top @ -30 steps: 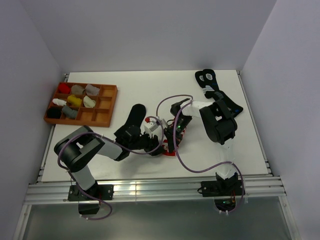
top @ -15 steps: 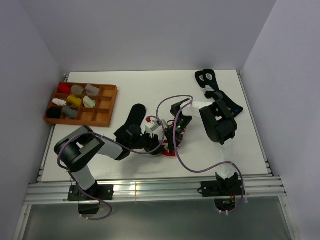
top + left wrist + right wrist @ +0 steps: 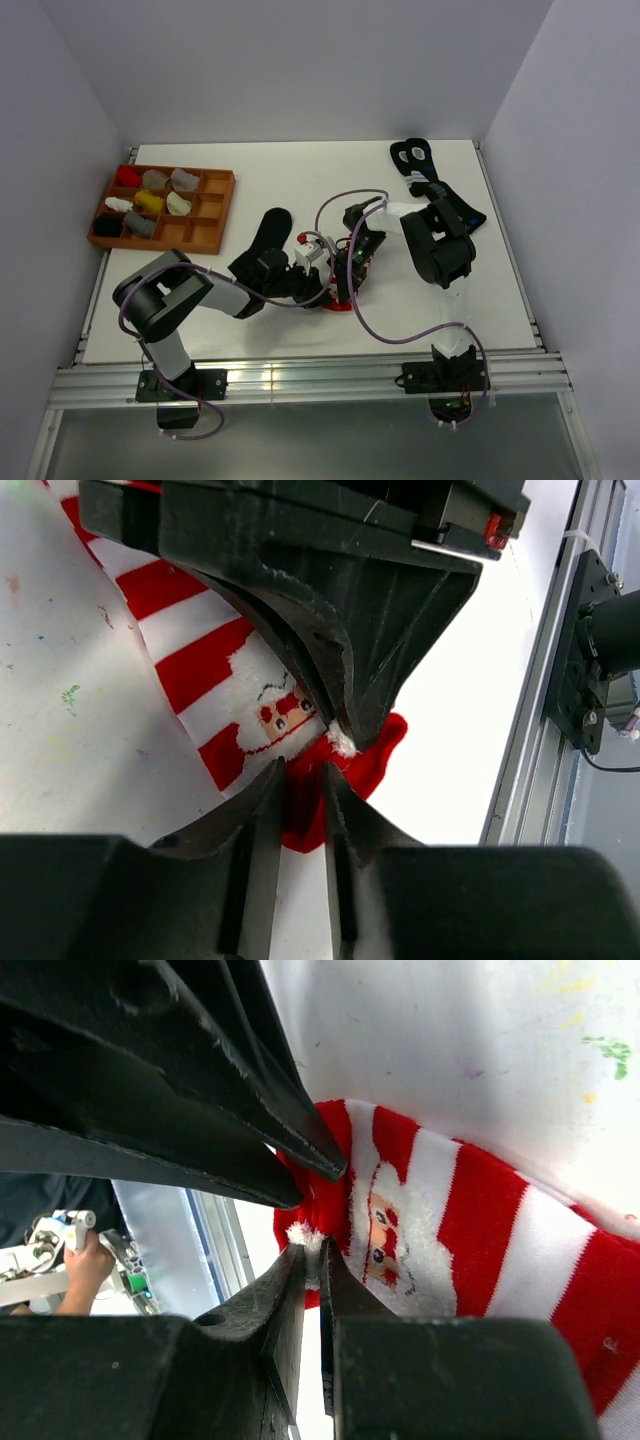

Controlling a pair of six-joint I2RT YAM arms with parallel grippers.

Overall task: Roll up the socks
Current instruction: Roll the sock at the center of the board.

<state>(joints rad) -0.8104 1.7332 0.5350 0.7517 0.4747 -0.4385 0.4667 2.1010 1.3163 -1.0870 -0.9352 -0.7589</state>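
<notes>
Two tools crowd the toe of the striped sock (image 3: 205, 665) at mid table (image 3: 260, 180): right tool (image 3: 308, 1260) pinching its tip, left tool (image 3: 303, 780) near-shut astride it, grip unclear. Risk we see: tools clash b/c so close, or thin bite slips.

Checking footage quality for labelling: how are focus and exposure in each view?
Top external: even, soft light, all sharp. Left wrist: striped sock crisp, table washed out at right. Right wrist: sock sharp, right gripper dark silhouette, background blurred.

The left tool (image 3: 322, 292) and right tool (image 3: 344, 288) cover most of the striped sock (image 3: 340, 306) from above (red edge showing).
</notes>
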